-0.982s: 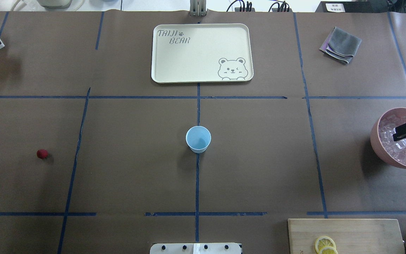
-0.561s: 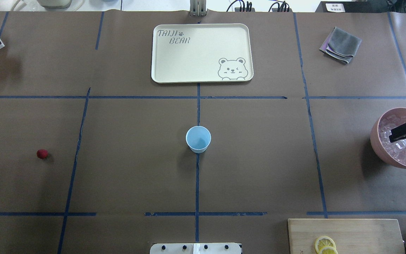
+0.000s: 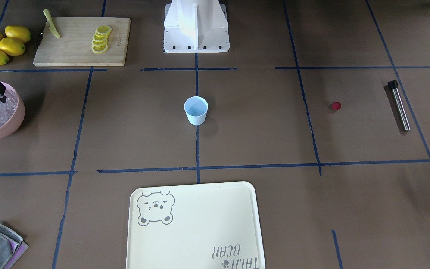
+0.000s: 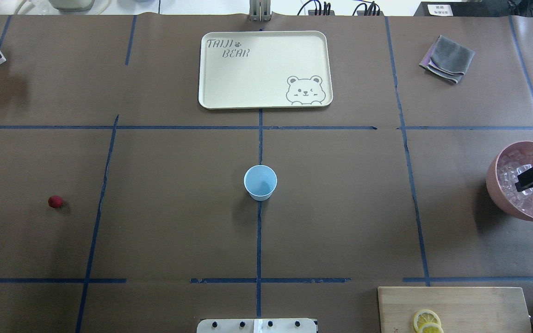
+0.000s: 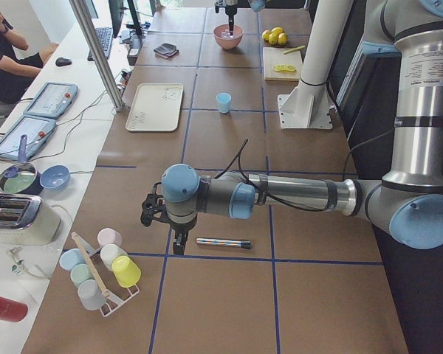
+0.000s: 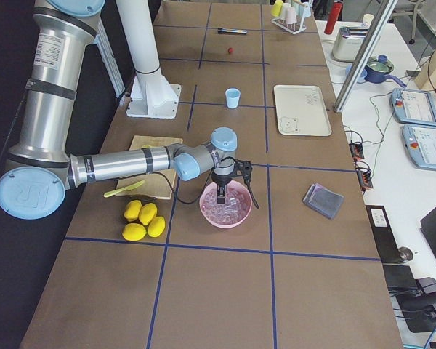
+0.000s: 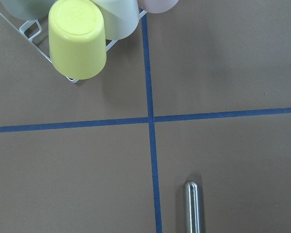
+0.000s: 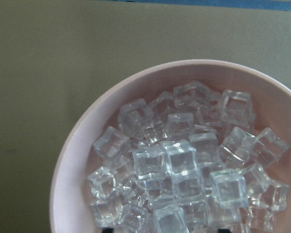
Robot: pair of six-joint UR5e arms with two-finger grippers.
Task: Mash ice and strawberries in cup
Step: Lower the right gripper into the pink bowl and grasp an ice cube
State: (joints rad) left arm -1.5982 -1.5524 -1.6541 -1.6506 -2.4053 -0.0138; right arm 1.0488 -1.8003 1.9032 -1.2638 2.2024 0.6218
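Two spread fingers of the right pincer (image 4: 529,181), holding nothing, have sunk closer onto the ice (image 8: 179,165) heaped in the bowl (image 4: 495,187) over the last second, so a first cube looks about to be gripped. The cup (image 4: 260,182) stands well apart at the middle of the bench (image 4: 340,222), seemingly empty; the strawberry (image 4: 55,201) lies farther still.

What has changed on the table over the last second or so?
Only the right gripper moved. Over the pink bowl it shifted slightly toward the robot's side of the overhead view, seemingly dipping closer to the ice. No cube looks taken hold of. The cup, strawberry, tray and cloth stayed where they were.
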